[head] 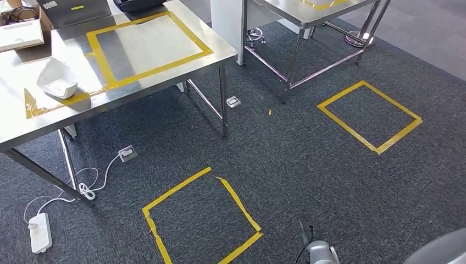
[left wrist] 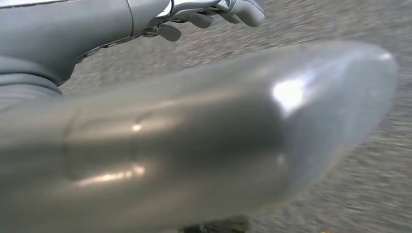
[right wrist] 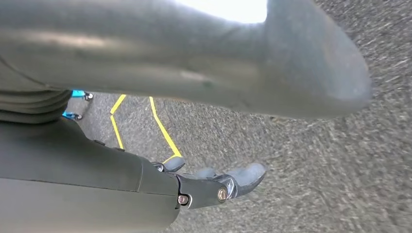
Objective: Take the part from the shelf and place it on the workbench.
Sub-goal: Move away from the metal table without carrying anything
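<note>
Dark grey carpet (head: 308,159) covers the floor under the whole scene. A steel workbench (head: 33,118) stands at the left of the head view, its top marked with a yellow tape rectangle (head: 147,48); a second steel table (head: 308,14) stands farther back. On the carpet lie two tape squares, one near the robot (head: 200,220) and one off to the right (head: 369,115). The part (head: 56,78), a white moulded piece, rests on the workbench just left of the tape rectangle, touching neither hand. A cardboard box (head: 22,25) sits at the bench's far left corner. A white power strip (head: 39,232) lies on the carpet beside the bench leg, its cable looping toward a floor socket (head: 127,153). Left hand (left wrist: 214,14) hangs over the carpet, fingers apart, holding nothing. Right hand (right wrist: 214,182) likewise hangs over carpet, fingers extended and spread, nothing in them, yellow tape lines beyond it.
</note>
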Action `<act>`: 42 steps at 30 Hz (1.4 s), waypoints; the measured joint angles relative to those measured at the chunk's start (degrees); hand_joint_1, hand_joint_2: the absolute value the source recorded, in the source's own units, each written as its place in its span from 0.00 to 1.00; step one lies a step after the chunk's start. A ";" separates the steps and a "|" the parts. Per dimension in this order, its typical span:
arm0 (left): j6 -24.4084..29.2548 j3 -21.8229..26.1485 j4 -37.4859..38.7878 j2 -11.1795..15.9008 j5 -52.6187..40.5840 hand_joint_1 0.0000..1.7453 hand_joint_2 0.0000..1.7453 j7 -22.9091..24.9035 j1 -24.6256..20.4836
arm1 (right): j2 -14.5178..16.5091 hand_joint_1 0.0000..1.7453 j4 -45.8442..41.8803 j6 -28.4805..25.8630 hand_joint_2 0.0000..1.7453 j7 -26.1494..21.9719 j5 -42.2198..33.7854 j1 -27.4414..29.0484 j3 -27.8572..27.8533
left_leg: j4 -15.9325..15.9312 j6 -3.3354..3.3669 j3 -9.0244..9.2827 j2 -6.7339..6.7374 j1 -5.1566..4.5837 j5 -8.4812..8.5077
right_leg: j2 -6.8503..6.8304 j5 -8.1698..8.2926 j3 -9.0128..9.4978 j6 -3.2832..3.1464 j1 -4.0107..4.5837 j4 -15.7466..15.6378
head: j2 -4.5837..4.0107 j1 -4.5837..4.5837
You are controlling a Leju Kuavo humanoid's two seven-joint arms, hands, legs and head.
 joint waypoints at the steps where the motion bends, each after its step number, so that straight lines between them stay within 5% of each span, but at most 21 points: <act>1: 0.05 0.00 0.03 0.05 0.15 0.00 0.00 0.47 0.56 | 0.10 0.00 0.01 -0.20 0.25 0.10 -0.19 0.02 -0.09 | -2.59 0.47 1.47 -0.06 -0.16 -0.72 | -0.01 0.46 -0.22 0.41 -0.05 0.08 | 0.00 -0.03; 4: 0.19 0.00 0.22 0.28 -0.09 0.00 0.00 2.24 2.20 | 0.55 0.00 0.04 -0.74 1.00 0.79 -0.70 0.22 -0.35 | -3.88 2.36 0.84 -0.08 -0.52 -0.25 | 0.08 1.46 -0.58 1.68 -0.28 -0.09 | 0.00 -0.10; 6: 0.19 0.01 0.29 0.43 -0.64 0.00 0.00 3.26 2.77 | 0.83 0.00 0.06 -1.13 1.00 1.10 -1.03 0.46 -0.63 | -3.99 3.47 -0.50 0.07 -0.43 1.04 | 0.26 -1.65 -1.81 2.24 -0.37 2.36 | 0.00 -0.04; 8: 0.19 0.02 0.29 0.66 -1.15 0.00 0.00 3.69 3.10 | 1.02 0.00 0.06 -1.35 1.00 1.22 -1.12 0.53 -0.97 | -3.93 4.03 -2.13 0.14 -0.49 2.39 | 0.40 -7.79 -3.83 2.50 -0.34 9.04 | 0.00 0.02; 10: 0.19 0.02 0.29 0.88 -1.36 0.00 0.00 3.67 3.27 | 1.10 0.00 0.06 -1.36 1.00 1.53 -1.01 0.56 -1.18 | -3.65 4.14 -3.94 0.21 -0.72 3.79 | 0.45 -10.74 -4.74 2.55 -0.26 15.63 | 0.00 0.04; 12: 0.17 0.02 0.30 0.97 -1.35 0.00 0.00 3.43 3.30 | 1.15 0.00 0.06 -1.32 1.00 1.97 -0.76 0.59 -1.25 | -3.07 4.03 -5.95 0.22 -0.87 5.00 | 0.48 -8.65 -2.17 2.30 -0.16 15.60 | 0.00 0.11; 14: 0.16 0.02 0.28 0.98 -1.28 0.00 0.00 3.23 3.29 | 1.19 0.00 0.06 -1.30 1.00 2.15 -0.49 0.49 -1.26 | -2.26 3.68 -7.71 0.19 -0.93 5.93 | 0.58 -6.84 4.02 1.77 0.04 8.02 | 0.00 0.20; 16: 0.15 0.02 0.26 0.99 -1.23 0.00 0.00 3.18 3.27 | 1.24 0.00 0.07 -1.27 1.00 2.15 -0.39 0.43 -1.27 | -1.82 3.09 -8.49 0.20 -0.97 6.79 | 0.72 -7.59 8.54 1.12 0.40 1.16 | 0.00 0.27; 20: -0.01 0.02 0.26 1.07 -1.04 0.00 0.00 2.69 3.33 | 1.43 0.00 0.08 -1.22 1.00 2.19 -0.14 0.49 -1.28 | -1.77 1.69 -9.15 0.07 -0.81 7.47 | 0.51 -6.50 7.88 -0.42 0.45 -0.81 | 0.00 0.35; 22: -0.46 0.02 0.26 1.04 -0.93 0.00 0.00 2.15 3.20 | 1.53 0.00 0.08 -1.16 1.00 1.94 0.42 0.44 -1.28 | 1.93 1.01 -10.51 0.02 -0.56 3.02 | 0.24 -5.07 6.54 -1.19 0.21 -1.03 | 0.00 0.21; 24: -0.88 0.02 0.26 0.95 -1.09 0.00 0.00 1.94 2.73 | 1.45 0.00 0.08 -1.01 1.00 1.34 1.27 0.46 -1.26 | 9.03 0.39 -12.04 0.05 -0.30 -2.33 | 0.09 -3.77 4.88 -1.36 0.22 -0.92 | 0.00 0.09; 25: -0.99 0.02 0.27 0.84 -1.21 0.00 0.00 1.91 2.47 | 1.39 0.00 0.07 -0.90 1.00 0.93 1.67 0.44 -1.23 | 12.08 0.16 -12.30 0.05 -0.17 -3.40 | 0.01 -3.14 3.96 -1.27 0.23 -0.83 | 0.00 0.09; 26: -1.08 0.02 0.27 0.69 -1.33 0.00 0.00 1.88 2.23 | 1.31 0.00 0.05 -0.77 1.00 0.41 1.93 0.41 -1.19 | 13.55 0.05 -11.80 0.06 -0.08 -3.07 | -0.05 -2.56 3.02 -1.13 0.22 -0.72 | 0.00 0.09; 28: -1.65 0.02 0.26 0.38 -1.64 0.00 0.50 1.72 1.82 | 1.20 0.00 0.04 -0.61 1.00 -0.62 2.14 0.34 -1.12 | 10.55 0.09 -7.97 0.07 0.05 0.00 | -0.12 -1.57 1.46 -0.78 0.20 -0.46 | 0.00 0.10; 30: -2.56 -0.01 0.25 0.22 -2.53 0.00 1.00 1.71 1.47 | 1.18 0.00 0.04 -0.48 1.00 -1.28 2.13 0.30 -1.11 | 2.27 0.54 -1.97 0.08 -0.05 0.74 | -0.18 -0.73 0.54 -0.27 0.22 -0.21 | 0.00 0.13; 32: -2.87 -0.22 0.28 0.17 -3.94 0.00 1.00 2.79 1.25 | 1.16 0.00 0.04 -0.15 1.00 -1.27 2.15 0.27 -1.11 | -3.35 1.23 1.40 0.07 -0.42 -0.75 | -0.24 0.07 0.15 0.38 0.21 -0.18 | 0.00 0.15; 34: -2.62 -0.46 0.36 0.14 -5.01 0.00 1.00 4.50 1.24 | 1.14 0.00 0.04 0.21 1.00 -0.94 2.29 0.28 -1.10 | -4.46 1.92 1.50 0.07 -0.68 -0.85 | -0.27 0.67 0.07 0.90 0.13 -0.49 | 0.00 0.14; 38: -2.28 -0.70 0.50 0.05 -5.57 0.00 1.00 5.60 1.21 | 1.01 0.00 0.04 0.45 1.00 -0.82 2.57 0.29 -1.09 | -4.91 2.60 0.82 0.16 -0.84 0.05 | -0.05 1.52 -0.17 -0.91 0.17 -1.40 | 0.00 0.18; 42: -2.15 -0.89 0.60 0.05 -5.62 0.00 1.00 5.66 1.22 | 0.85 0.00 0.04 0.45 1.00 -0.82 2.64 0.32 -1.09 | -4.41 3.07 0.33 0.25 -1.06 0.34 | 0.06 2.67 -0.25 0.57 -0.06 -1.71 | 0.00 0.18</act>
